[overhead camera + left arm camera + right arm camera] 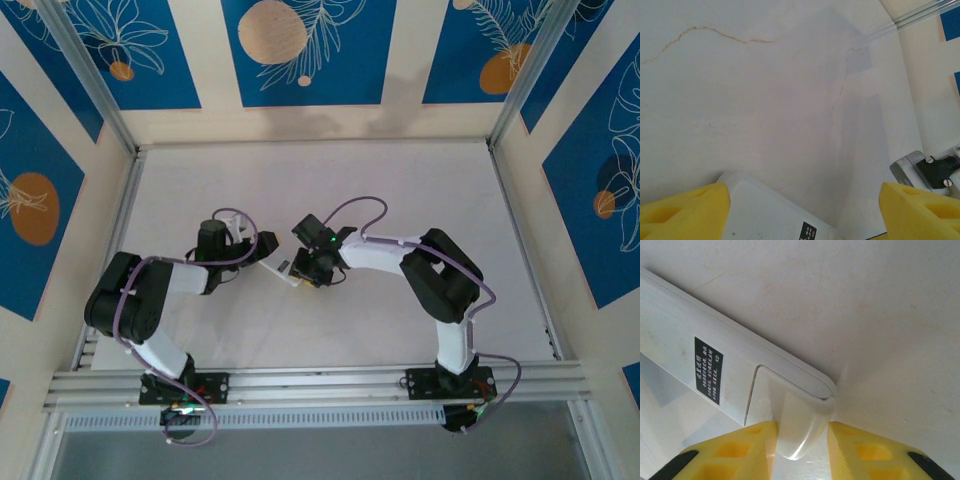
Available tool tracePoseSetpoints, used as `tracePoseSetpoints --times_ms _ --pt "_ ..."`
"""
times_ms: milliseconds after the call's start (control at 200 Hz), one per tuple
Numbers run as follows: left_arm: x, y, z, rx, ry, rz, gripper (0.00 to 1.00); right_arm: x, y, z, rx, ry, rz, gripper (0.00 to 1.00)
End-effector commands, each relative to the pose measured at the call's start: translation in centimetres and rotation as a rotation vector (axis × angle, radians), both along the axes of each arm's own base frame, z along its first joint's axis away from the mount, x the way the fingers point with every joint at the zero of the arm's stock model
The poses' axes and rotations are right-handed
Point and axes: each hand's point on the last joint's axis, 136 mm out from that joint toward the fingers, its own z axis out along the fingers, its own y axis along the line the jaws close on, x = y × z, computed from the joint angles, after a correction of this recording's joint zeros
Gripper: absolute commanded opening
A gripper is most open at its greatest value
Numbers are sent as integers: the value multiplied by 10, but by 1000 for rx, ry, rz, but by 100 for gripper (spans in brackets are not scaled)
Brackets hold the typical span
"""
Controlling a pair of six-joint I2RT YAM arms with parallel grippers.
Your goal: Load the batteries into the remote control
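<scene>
Near the middle of the white table [400,200] the remote control [715,345] is straddled by the widely spread left gripper [802,195], grip not discernible, and its part-slid battery cover [795,425] pinched by the right gripper [802,432], so the remote could be dragged if poorly braced.

Overhead, two close wrist views, remote [715,352] shared

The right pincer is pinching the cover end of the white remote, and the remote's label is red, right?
Not red: the label on the remote control is black with pale writing, as the right wrist view shows. The right pincer does pinch the cover at the remote's end.
</scene>
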Motion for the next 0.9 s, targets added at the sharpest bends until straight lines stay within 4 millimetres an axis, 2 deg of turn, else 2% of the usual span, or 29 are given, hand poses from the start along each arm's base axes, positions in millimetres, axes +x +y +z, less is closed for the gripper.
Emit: tracePoseSetpoints --times_ms 0,235,475,580,755,895 --pt "-13 -3 -13 -11 67 -20 79 -8 -2 -9 -34 51 20 34" --pt "-14 -4 -14 -26 72 -24 79 -3 7 -11 3 49 18 34" --pt "-14 0 -15 -5 73 -10 79 -7 -9 -4 -63 43 7 37" --pt "-13 1 -16 -2 74 -7 79 -9 -15 -2 -72 35 -3 42" --pt "-14 0 -16 -7 75 -10 79 -10 -12 0 -79 34 11 43" --pt "-14 1 -16 -5 73 -8 79 -8 -8 9 -64 2 27 45"
